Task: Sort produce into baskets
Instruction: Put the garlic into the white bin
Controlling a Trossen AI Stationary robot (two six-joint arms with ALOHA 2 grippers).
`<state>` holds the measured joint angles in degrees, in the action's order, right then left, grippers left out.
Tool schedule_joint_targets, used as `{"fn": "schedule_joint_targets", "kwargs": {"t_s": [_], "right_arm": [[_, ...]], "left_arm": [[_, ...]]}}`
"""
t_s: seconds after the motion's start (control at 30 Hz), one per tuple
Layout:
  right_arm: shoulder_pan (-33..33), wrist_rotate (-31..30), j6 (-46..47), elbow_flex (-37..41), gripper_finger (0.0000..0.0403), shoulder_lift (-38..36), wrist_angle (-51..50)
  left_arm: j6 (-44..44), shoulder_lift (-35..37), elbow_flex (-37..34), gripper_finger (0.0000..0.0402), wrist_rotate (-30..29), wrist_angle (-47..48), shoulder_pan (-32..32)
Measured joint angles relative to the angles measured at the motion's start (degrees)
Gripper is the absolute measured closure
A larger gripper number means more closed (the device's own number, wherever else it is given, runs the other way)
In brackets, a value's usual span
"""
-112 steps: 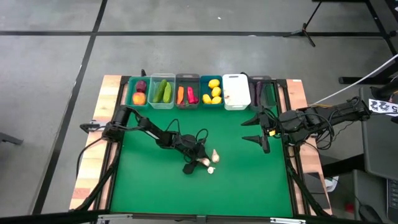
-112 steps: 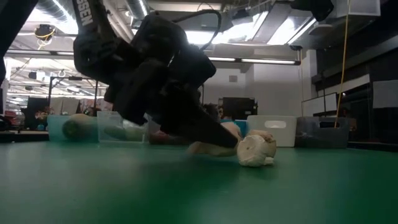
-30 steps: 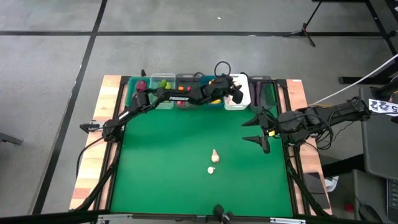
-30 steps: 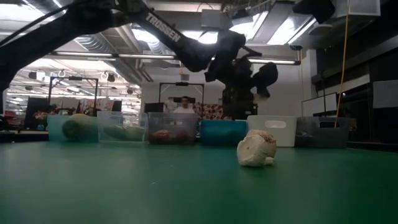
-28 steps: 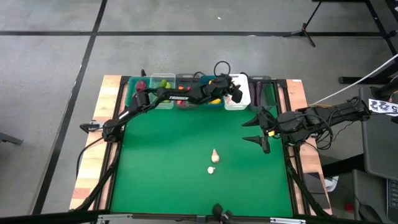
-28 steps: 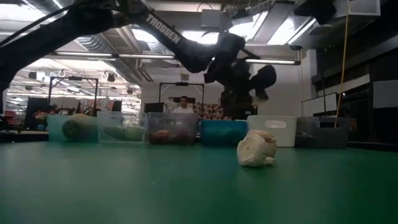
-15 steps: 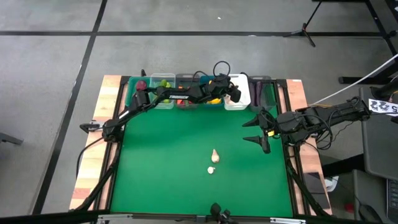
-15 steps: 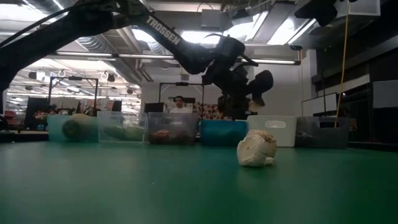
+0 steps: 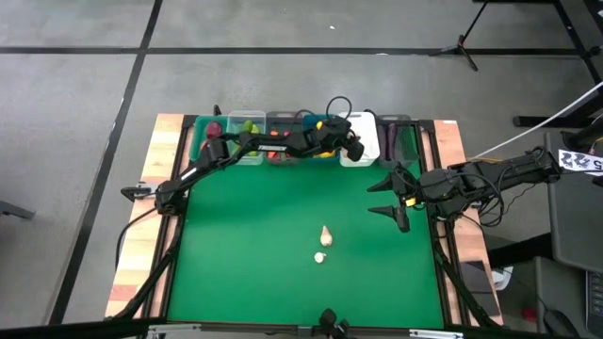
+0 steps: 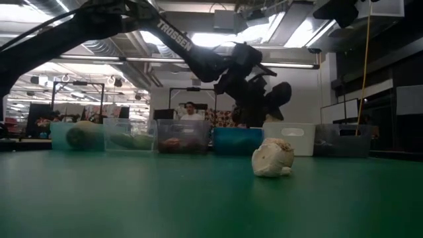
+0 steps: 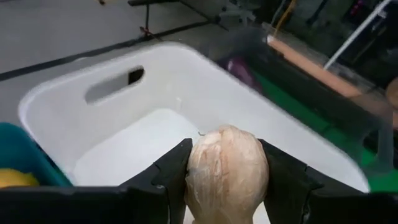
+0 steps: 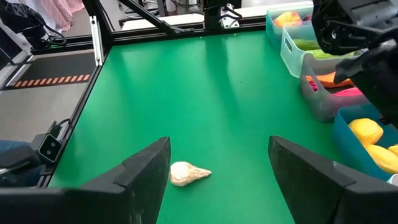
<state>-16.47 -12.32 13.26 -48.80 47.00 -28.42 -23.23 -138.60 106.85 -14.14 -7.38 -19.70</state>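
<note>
— Since the earlier look, what had moved?
— Left arm had carried its whitish papery garlic bulb (image 11: 226, 163) from mid-worktop to the white plastic bin (image 11: 124, 134), reaching long across the bin row.
— Room around it?
— Open green worktop (image 9: 264, 235); two garlics (image 9: 326, 234) lay there.
— The hands?
— Left hand (image 11: 227, 177) clamped on the bulb above the bin; right hand (image 12: 219, 167) hovered apart at the right edge.

A robotics lab or workshop hall. A green-topped worktop (image 9: 264, 235) with wooden side rails stands on a bare grey concrete floor (image 9: 75, 113) marked with dark lines. Long ceiling strip lights (image 10: 165, 61) and exposed ducting run overhead. A tripod stand (image 9: 468, 42) rests on the floor nearby, and a person (image 10: 190, 111) sits far back among equipment.
</note>
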Motion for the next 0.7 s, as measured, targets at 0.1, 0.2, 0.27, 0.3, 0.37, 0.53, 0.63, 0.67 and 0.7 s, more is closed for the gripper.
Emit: {"fn": "schedule_joint_targets", "kwargs": {"t_s": [0.1, 0.2, 0.27, 0.3, 0.37, 0.53, 0.63, 0.67, 0.7], "right_arm": [[-0.01, 0.00, 0.00, 0.00, 0.0134, 0.00, 0.01], [0.00, 0.00, 0.00, 0.00, 0.0134, 0.00, -0.02], [0.00, 0.00, 0.00, 0.00, 0.0134, 0.00, -0.02], [0.00, 0.00, 0.00, 0.00, 0.0134, 0.00, -0.02], [0.00, 0.00, 0.00, 0.00, 0.0134, 0.00, -0.04], [0.00, 0.00, 0.00, 0.00, 0.0134, 0.00, -0.11], [0.00, 0.00, 0.00, 0.00, 0.0134, 0.00, -0.11], [0.00, 0.00, 0.00, 0.00, 0.0134, 0.00, -0.11], [0.00, 0.00, 0.00, 0.00, 0.0134, 0.00, -0.11]], "left_arm": [[1.14, -0.47, -0.02, 0.0246, 0.55, 1.29, 0.00], [1.75, -0.69, -0.02, 0.0246, 0.66, 1.30, 0.13], [1.76, -0.70, -0.02, 0.0246, 0.66, 1.23, 0.22], [1.92, -0.70, -0.02, 0.0246, 0.66, 1.16, 0.22], [3.40, -0.70, -0.02, 0.0246, 0.67, 1.18, 0.21], [5.35, -0.70, -0.02, 0.0217, 1.98, 0.77, 0.22], [5.53, -0.70, -0.02, 0.0188, 2.05, 0.81, 0.22], [5.70, -0.70, -0.02, 0.0178, 2.06, 0.81, 0.22], [5.95, -0.70, -0.02, 0.0169, 2.04, 0.79, 0.22]]}}
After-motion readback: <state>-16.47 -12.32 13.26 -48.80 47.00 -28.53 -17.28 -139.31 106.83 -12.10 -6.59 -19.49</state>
